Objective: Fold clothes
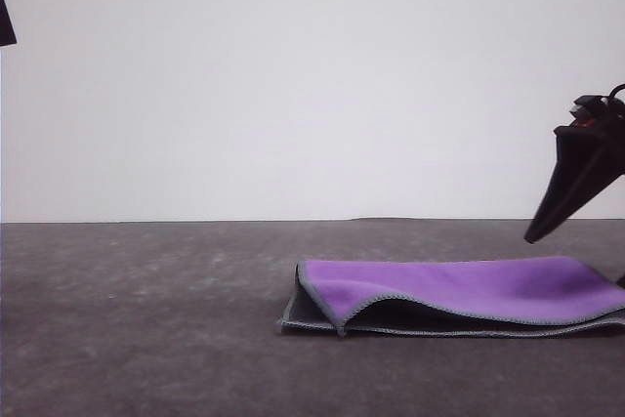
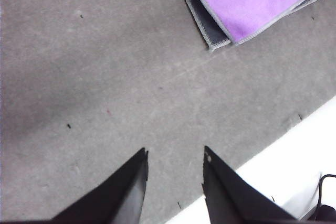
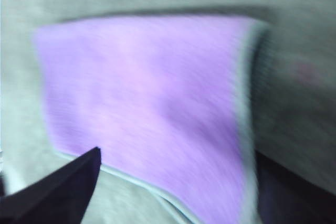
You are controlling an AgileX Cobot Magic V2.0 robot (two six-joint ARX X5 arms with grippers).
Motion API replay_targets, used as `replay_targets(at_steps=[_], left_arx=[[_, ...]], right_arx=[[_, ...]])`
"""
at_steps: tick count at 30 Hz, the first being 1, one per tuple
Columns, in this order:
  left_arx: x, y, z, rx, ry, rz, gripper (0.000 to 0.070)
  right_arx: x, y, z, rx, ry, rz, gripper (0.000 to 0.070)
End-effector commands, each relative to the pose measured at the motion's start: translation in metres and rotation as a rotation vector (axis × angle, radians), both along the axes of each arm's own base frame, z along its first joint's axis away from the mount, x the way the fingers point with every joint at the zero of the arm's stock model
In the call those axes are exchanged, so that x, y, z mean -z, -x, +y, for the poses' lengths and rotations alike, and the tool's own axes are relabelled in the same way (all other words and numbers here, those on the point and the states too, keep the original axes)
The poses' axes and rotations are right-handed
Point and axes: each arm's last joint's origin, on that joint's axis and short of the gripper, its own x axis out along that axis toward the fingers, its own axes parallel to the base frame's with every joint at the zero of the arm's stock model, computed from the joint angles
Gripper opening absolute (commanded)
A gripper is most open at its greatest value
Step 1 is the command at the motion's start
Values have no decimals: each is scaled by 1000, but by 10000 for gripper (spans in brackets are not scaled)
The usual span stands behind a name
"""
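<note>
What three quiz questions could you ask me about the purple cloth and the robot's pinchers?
1. True or false: the cloth lies folded over with its purple face up.
2. Which gripper hangs above the cloth's end: A) the left gripper or B) the right gripper?
3. Fill in: the left gripper's fingers stand ____ over the bare grey table.

Key
1. True; a charcoal layer peeks out underneath.
2. B.
3. Apart, holding nothing.
</note>
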Motion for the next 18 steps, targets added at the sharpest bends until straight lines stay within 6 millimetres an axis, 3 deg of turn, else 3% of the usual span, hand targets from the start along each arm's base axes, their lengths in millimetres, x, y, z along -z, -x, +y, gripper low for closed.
replay_targets(at_steps=[1, 3, 7, 11, 14, 18], left_arx=[[0, -2, -2, 4, 4, -2, 197], [0, -2, -2, 4, 4, -1, 197], [0, -2, -2, 4, 3, -1, 197], [0, -2, -2, 4, 4, -2, 197], [0, -2, -2, 4, 4, -2, 197], [-1, -2, -2, 4, 4, -3, 197]], right_arx=[[11, 0, 2, 11, -2, 60, 520], [13, -1, 2, 12, -3, 65, 496], [13, 0, 2, 12, 1, 70, 236], [13, -1, 2, 8, 4, 64, 89], [13, 0, 2, -4, 7, 54, 10], [13, -1, 3, -17, -18, 45, 4]])
